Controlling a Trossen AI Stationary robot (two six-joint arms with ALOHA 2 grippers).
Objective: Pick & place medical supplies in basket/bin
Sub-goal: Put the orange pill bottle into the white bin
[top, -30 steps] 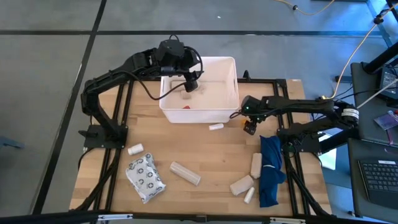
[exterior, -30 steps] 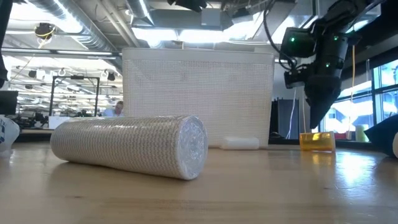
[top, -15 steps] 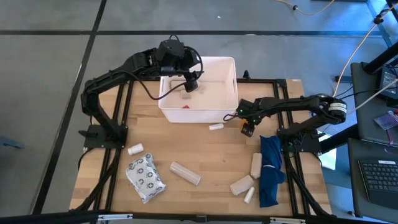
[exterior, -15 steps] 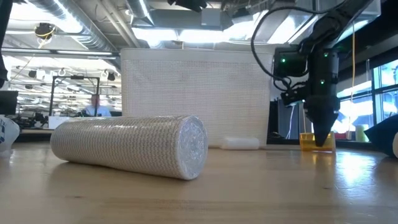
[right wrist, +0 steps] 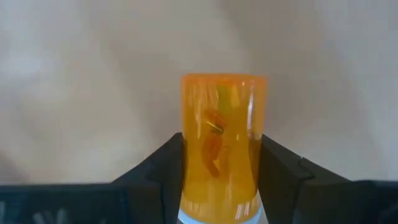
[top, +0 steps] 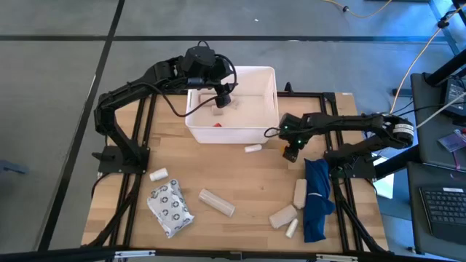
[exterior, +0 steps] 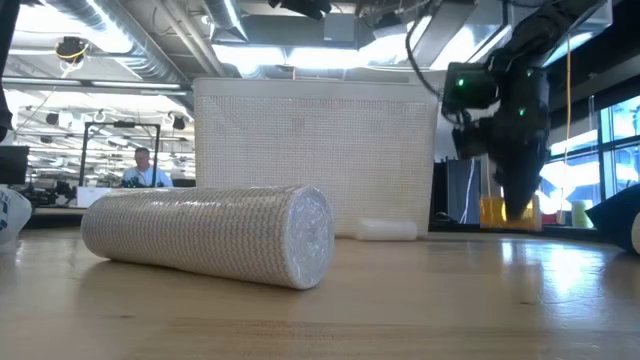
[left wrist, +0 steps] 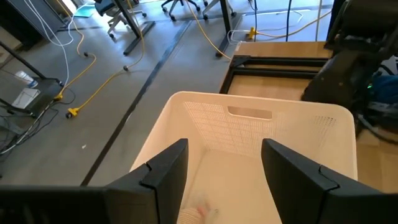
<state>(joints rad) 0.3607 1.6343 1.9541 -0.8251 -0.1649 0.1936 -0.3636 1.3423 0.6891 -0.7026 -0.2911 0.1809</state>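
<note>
The tiny orange bottle (right wrist: 219,143) sits between the fingers of my right gripper (top: 291,151), near the table's right, in front of the white bin's (top: 233,135) right corner. In the low view the bottle (exterior: 507,212) hangs just above the wood. My left gripper (left wrist: 224,180) is open and hovers over the bin (left wrist: 249,102), touching nothing. In the bin lie a beige piece (top: 217,110) and a red one (top: 217,124). On the table lie a white tube (top: 253,148), a beige roll (top: 217,202), a grey ringed packet (top: 170,209) and a small white roll (top: 158,175). My right gripper pinches the orange bottle by its clear body (right wrist: 186,155), one finger (right wrist: 158,168) on each side, lying across it. The fingers come from above, pointing down. The bottle lies level in the hold, white cap end (right wrist: 217,218) toward the wrist, lifted clear of the table.
A long dark-blue cloth (top: 317,200) lies near the table's right edge, with two beige rolls (top: 299,191) (top: 283,216) and a white tube (top: 292,228) beside it. The big beige roll (exterior: 210,235) fills the low view's foreground. Bare wood lies at the table's middle.
My right gripper came down over the orange bottle lying on the table, took hold of it and rose a little. The bottle, which rested on the wood, now hangs just clear of it, still level.
</note>
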